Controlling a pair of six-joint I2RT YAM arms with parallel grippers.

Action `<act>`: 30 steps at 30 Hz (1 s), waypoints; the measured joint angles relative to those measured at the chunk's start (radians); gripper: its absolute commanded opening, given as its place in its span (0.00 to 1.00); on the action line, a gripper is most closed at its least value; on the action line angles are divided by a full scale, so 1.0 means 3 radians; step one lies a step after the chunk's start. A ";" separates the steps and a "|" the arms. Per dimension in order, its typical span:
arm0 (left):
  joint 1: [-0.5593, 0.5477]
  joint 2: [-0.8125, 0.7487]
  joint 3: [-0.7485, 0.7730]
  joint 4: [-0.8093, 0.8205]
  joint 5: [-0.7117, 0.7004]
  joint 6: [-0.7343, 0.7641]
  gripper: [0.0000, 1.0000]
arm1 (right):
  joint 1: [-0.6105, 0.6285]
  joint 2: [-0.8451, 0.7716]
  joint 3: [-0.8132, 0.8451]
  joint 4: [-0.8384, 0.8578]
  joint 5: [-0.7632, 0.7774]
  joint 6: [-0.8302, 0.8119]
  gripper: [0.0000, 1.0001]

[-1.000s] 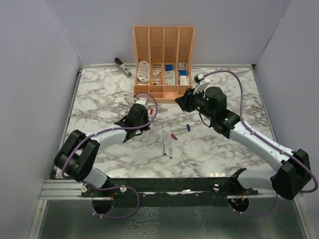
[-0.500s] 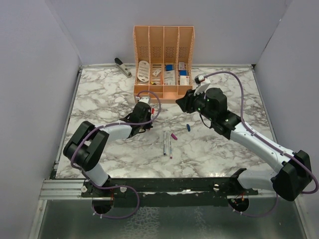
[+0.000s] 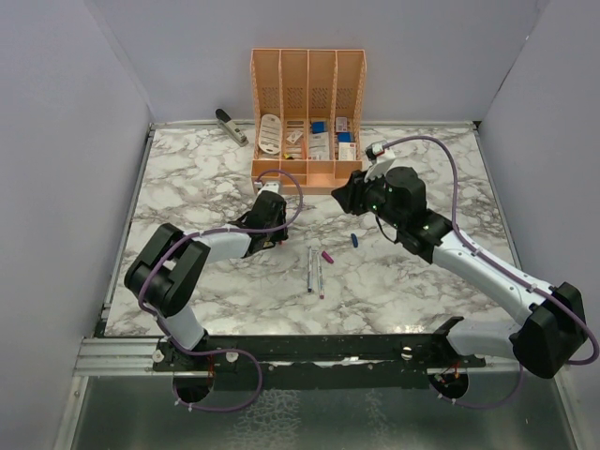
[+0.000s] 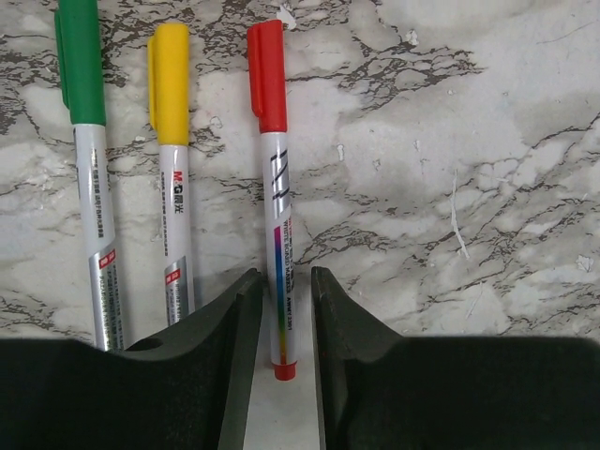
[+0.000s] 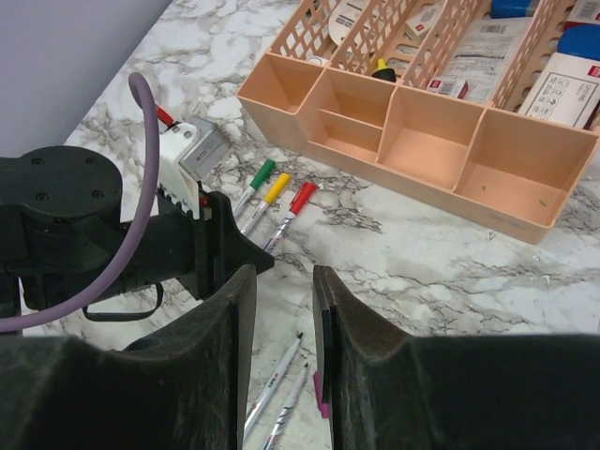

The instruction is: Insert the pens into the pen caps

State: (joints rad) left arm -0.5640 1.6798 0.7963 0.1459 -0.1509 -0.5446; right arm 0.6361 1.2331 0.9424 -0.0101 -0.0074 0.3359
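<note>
Three pens lie side by side in the left wrist view, each with a cap on: green (image 4: 89,169), yellow (image 4: 173,187) and red (image 4: 277,206). My left gripper (image 4: 286,281) is open, its fingers either side of the red-capped pen's tail, which rests on the table. Two uncapped pens (image 3: 314,269) lie mid-table beside a loose purple cap (image 3: 327,255) and a blue cap (image 3: 354,240). My right gripper (image 5: 283,272) is open and empty, held above the table beyond those pens (image 5: 277,380); the purple cap (image 5: 322,394) shows at its right finger.
The peach organiser (image 3: 307,112) stands at the back, its front trays close to my right gripper (image 3: 345,192). A grey stapler (image 3: 231,126) lies at the back left. My left gripper (image 3: 275,223) is low over the marble top.
The left arm's elbow has swung right and its wrist has shifted slightly towards the organiser. The right arm has barely moved.
</note>
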 measured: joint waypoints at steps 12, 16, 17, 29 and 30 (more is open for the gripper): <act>-0.0017 -0.0343 0.0053 -0.0207 -0.0120 0.0088 0.40 | 0.0000 -0.0009 -0.0019 -0.0145 0.0219 0.0028 0.30; -0.0098 -0.0636 0.0056 -0.0345 -0.0156 0.0144 0.42 | 0.0000 -0.0003 -0.0019 -0.0375 0.0488 0.0117 0.30; -0.0135 -0.0708 0.0056 -0.0395 -0.0161 0.0160 0.43 | 0.0000 0.0010 -0.0019 -0.0458 0.0552 0.0142 0.30; -0.0635 -0.0944 0.0045 -0.1029 -0.0079 0.0290 0.46 | -0.0001 0.0425 -0.0083 -0.1111 0.0835 0.0497 0.31; -0.0662 -0.0938 0.0045 -0.1068 -0.0065 0.0290 0.46 | -0.0001 0.0436 -0.0084 -0.1119 0.0839 0.0504 0.31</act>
State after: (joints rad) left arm -0.7628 1.3983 0.8097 -0.1745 -0.1703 -0.4576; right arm 0.6357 1.3640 0.9173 -0.3458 0.2443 0.4870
